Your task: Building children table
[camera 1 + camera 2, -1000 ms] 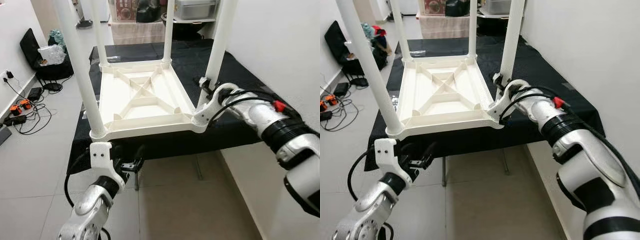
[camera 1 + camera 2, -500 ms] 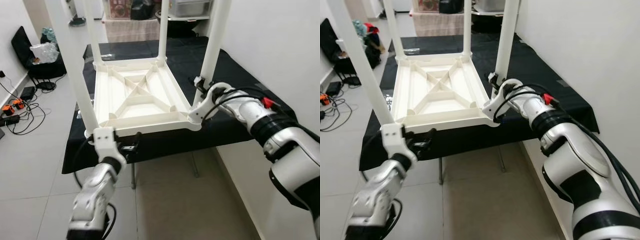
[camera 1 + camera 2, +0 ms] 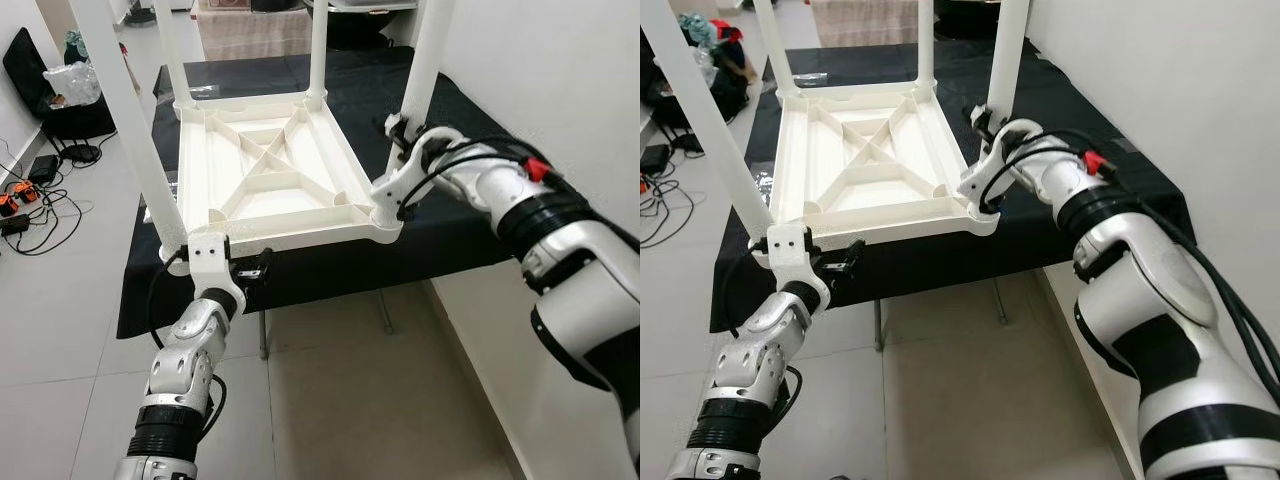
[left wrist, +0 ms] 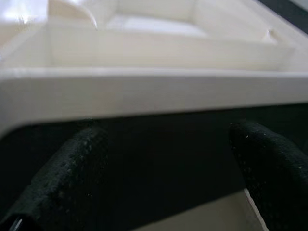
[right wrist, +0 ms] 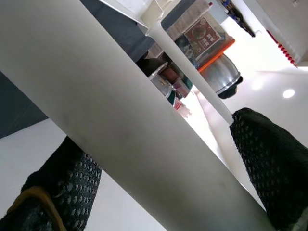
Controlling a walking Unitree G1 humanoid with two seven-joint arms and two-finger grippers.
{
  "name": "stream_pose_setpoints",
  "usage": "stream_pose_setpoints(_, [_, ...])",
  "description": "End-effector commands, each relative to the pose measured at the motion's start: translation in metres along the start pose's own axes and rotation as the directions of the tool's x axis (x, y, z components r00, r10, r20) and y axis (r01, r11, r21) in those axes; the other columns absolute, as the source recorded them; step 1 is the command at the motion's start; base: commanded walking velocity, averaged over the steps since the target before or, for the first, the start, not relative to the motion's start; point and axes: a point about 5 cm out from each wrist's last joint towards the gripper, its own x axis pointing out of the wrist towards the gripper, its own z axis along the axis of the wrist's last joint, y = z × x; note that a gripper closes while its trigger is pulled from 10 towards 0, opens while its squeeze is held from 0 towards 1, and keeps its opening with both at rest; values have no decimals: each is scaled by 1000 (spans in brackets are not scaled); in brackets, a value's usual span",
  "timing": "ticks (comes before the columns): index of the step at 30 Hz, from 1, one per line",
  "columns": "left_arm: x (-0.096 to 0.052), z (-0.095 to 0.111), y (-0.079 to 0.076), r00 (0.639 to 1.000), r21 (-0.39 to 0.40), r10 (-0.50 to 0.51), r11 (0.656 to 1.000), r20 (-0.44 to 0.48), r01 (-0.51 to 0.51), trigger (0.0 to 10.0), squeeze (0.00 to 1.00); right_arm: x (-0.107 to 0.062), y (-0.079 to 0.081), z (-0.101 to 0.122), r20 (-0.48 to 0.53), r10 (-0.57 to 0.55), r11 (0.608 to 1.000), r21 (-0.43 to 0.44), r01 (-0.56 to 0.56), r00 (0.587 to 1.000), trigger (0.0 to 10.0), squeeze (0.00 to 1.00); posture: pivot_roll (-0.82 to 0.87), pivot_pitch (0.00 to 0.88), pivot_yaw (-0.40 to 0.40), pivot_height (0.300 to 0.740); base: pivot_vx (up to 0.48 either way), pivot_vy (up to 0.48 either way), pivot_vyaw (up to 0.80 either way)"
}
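Left eye view: upside-down white children's table (image 3: 275, 180) resting top-down on black-draped bench (image 3: 470, 235), four legs up. Right gripper (image 3: 392, 135) at near right leg (image 3: 425, 75), well above the corner socket. Left gripper (image 3: 262, 268) below the near rim beside near left leg (image 3: 130, 120), fingers pointing under the frame. Cables (image 3: 25, 215) on tiled floor (image 3: 330, 400) well to the left.

Right eye view: same layout; right gripper (image 3: 978, 122) around the leg well above its base, left gripper (image 3: 845, 255) just under the table's front edge.

Left wrist view: fingers (image 4: 72, 168) spread wide with nothing between them, white rim (image 4: 154, 89) just above and ahead.

Right wrist view: fingers (image 5: 269, 163) apart on either side of the leg (image 5: 120, 130), bracketing it; firm contact not confirmable.

Judged step: seating or checking the near right leg. Best done by closing squarely across the leg low down, pushing straight along its axis into the socket, and bracing the frame from below with the left gripper to stop the table sliding on the cloth.
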Motion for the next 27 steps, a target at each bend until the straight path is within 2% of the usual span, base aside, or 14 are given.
stream_pose_setpoints(1, [1,-4,3,1000,14,8,1000,-25,-8,10000,0,-1,-26,-9,-28,-104,994,43,105,994,10000,0,-58,121,-17,740,0,0,0])
stream_pose_setpoints(5, [4,-3,13,999,40,28,999,-44,-26,10000,0,-1,-33,-15,-49,-121,991,55,123,991,10000,0,-60,122,-20,740,0,0,0])
stream_pose_setpoints(7, [2,3,22,997,113,70,991,-6,-69,10000,0,-2,-34,-18,-55,-117,991,64,121,992,10000,0,-57,121,-23,740,0,0,0])
stream_pose_setpoints(8, [2,3,22,997,113,70,991,-6,-69,10000,0,-2,-34,-18,-55,-117,991,64,121,992,10000,0,-57,121,-23,740,0,0,0])
stream_pose_setpoints(11, [-2,12,30,991,189,128,973,48,-135,10000,0,-2,-32,-19,-62,-105,992,64,109,993,10000,0,-56,120,-23,740,0,0,0])
stream_pose_setpoints(13, [-10,18,26,988,239,120,961,99,-140,10000,0,-1,-29,-19,-61,-90,994,62,94,994,10000,0,-57,115,-21,740,0,0,0])
stream_pose_setpoints(14, [-15,17,22,989,246,112,960,96,-133,10000,0,-1,-27,-18,-60,-86,994,61,90,994,10000,0,-53,112,-22,740,0,0,0])
stream_pose_setpoints(16, [-26,6,16,993,203,118,972,28,-122,10000,0,0,-24,-17,-62,-80,994,64,84,995,10000,0,-53,112,-22,740,0,0,0])
stream_pose_setpoints(17, [-30,2,15,993,212,117,970,3,-115,10000,0,0,-23,-17,-64,-82,994,66,86,995,10000,0,-49,106,-22,740,0,0,0])
stream_pose_setpoints(23, [-44,-13,24,985,223,169,962,-36,-157,10000,0,-1,-24,-22,-89,-96,990,94,105,991,10000,0,-44,97,-25,740,0,0,0])
stream_pose_setpoints(24, [-46,-16,28,983,218,179,962,-39,-167,10000,0,-1,-25,-23,-97,-102,989,94,111,990,8431,0,-43,97,-26,740,0,0,0])
stream_pose_setpoints(26, [-47,-17,30,982,218,186,960,-38,-173,10000,0,-1,-26,-25,-102,-105,989,93,114,989,8431,0,-43,97,-26,740,0,0,0])
stream_pose_setpoints(27, [-49,-17,34,978,228,204,955,-37,-190,10000,0,-2,-26,-27,-108,-102,989,93,112,989,3843,0,-42,95,-28,740,0,0,0])
